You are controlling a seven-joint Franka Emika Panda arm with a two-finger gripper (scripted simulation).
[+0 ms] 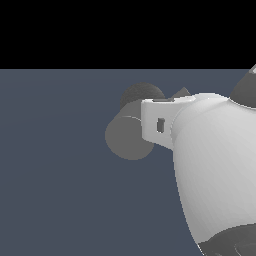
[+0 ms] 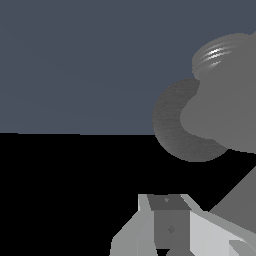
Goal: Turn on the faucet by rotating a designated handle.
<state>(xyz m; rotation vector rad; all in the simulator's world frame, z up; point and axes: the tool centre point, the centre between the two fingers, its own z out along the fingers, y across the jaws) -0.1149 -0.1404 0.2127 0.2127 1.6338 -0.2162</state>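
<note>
In the exterior view the faucet (image 1: 129,136) is a thick matte grey cylinder with a darker round base (image 1: 142,92) behind it. My white gripper hand (image 1: 156,122) overlaps it in the view and hides part of it. In the wrist view the faucet (image 2: 225,105) fills one side, with its dark speckled base (image 2: 172,125) beside it. A slanted grey bar (image 2: 239,196), which looks like the handle, runs close past my gripper (image 2: 172,220). Only one finger with a dark pad (image 2: 169,220) shows clearly, so the jaw gap is hidden.
The glossy white arm (image 1: 215,170) fills the exterior view's right half. A flat blue-grey floor (image 1: 55,165) spreads around the faucet. Beyond the floor's edge is plain black.
</note>
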